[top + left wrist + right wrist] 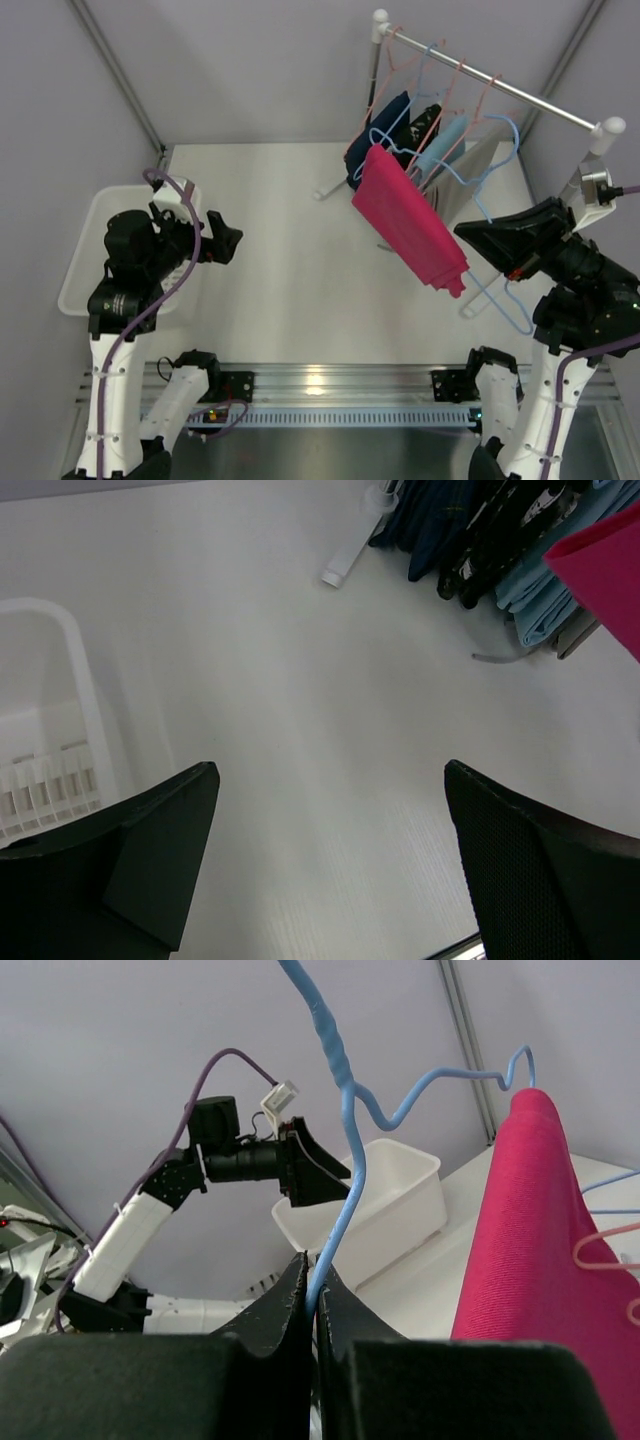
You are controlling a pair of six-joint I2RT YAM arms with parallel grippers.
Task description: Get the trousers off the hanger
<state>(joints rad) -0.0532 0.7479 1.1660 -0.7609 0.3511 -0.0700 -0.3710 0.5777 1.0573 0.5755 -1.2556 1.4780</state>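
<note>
- Top view: the pink trousers (410,225) hang folded over the light-blue hanger (500,292), in the air above the right part of the table (290,260), just in front of the rack (500,88) with the other clothes. I think the step in hand is to carry the hanger and trousers with the right hand. The free left hand is now well apart from the cloth, near the white basket (80,250).
- The right hand (472,234) is on the hanger's sloping arm, just below the hook, beside the trousers.
- Left wrist view: the left hand is wide open with nothing between its fingers (540,870), only bare table below. A corner of the trousers shows at the top right. To get the trousers off well, this hand should take only cloth, not wire, and pull it off sideways.
- Right wrist view: the right hand is closed tight on the blue wire. The trousers drape over the wire just beside it. The thin wire may turn in this grip, so the pull should be slow.
</note>
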